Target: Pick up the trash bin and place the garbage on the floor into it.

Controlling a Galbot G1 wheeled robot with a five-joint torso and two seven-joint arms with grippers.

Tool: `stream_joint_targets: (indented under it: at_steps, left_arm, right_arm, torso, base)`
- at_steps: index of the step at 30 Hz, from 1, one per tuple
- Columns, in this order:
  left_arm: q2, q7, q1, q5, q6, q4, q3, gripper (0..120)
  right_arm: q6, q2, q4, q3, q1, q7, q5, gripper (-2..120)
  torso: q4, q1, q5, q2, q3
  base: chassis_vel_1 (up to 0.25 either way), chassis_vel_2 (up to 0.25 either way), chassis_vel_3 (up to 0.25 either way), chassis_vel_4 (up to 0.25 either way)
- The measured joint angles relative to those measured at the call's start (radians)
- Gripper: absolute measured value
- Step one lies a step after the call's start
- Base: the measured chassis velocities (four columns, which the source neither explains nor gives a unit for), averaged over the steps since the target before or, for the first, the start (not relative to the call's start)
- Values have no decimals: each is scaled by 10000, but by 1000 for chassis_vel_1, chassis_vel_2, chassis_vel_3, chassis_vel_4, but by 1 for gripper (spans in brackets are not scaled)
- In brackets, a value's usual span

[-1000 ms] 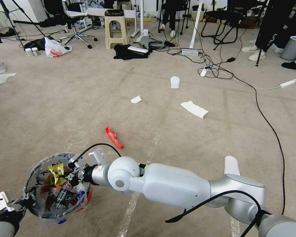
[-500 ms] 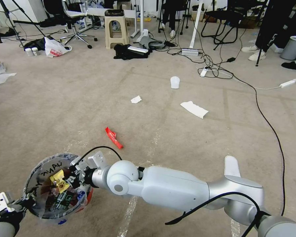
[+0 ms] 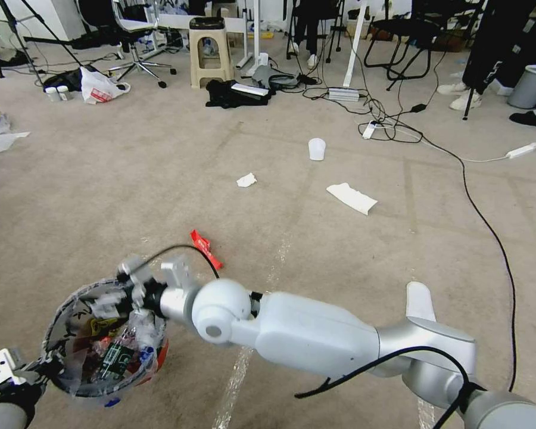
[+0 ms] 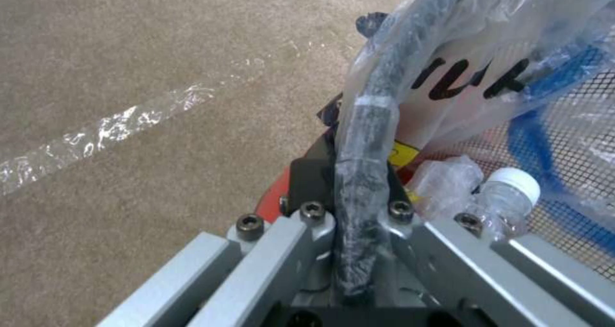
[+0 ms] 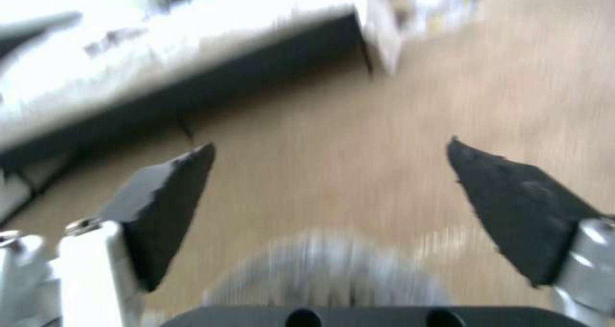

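The trash bin (image 3: 71, 301), red with a clear bag liner, hangs low at my left above the floor (image 3: 161, 179). My left gripper (image 3: 33, 372) is shut on its near rim; in the left wrist view the bagged rim (image 4: 368, 125) is clamped between the jaws. Inside lie wrappers, a yellow one (image 3: 104, 325) and a bottle (image 4: 512, 187). My right gripper (image 3: 118, 286) hovers over the bin's far rim, open and empty (image 5: 326, 173). Garbage on the carpet: a red wrapper (image 3: 206, 249), a white tissue (image 3: 246, 180), white paper (image 3: 351, 198) and a white cup (image 3: 317, 149).
A black cable (image 3: 494, 238) runs down the right side of the carpet. Power strips, dark clothes (image 3: 235, 92), a beige stool (image 3: 210, 50), chairs and a grey bin (image 3: 530, 86) line the far end. A white plastic bag (image 3: 101, 86) lies far left.
My right gripper let the yellow wrapper drop into the bin, then opened and lifted up off the contents toward the far rim. The bin and left gripper stayed put.
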Motion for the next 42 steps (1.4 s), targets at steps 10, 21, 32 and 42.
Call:
stream_joint_targets:
  at_steps: [10,21,32,42]
  left_arm:
    - [-3,6,-17,-32,-10,-99,-42,0]
    - [-127,9,-13,-52,-87,-213,-103,0]
    - [-122,10,111,-47,-174,-337,-239,0]
    - [-227,18,251,41,-255,-449,-179,0]
  right_arm:
    - [2081,-1488,1316,3517,-1049,-1471,-1210,100]
    - [3389,-4157,2628,7808,-4068,-976,-3132,100]
    - [3883,-4473,2410,10795,-7066,291,-5374,100]
    - [4089,-4186,2402,11299,-7937,696,-5779,100]
  torso:
    - [-7,0,5,0,1]
    - [-4,0,7,0,0]
    - [0,0,4,1,-1]
    - [-2,0,0,1,-1]
  base:
    - [0,0,0,0]
    - [0,0,0,0]
    - [0,0,0,0]
    - [0,0,0,0]
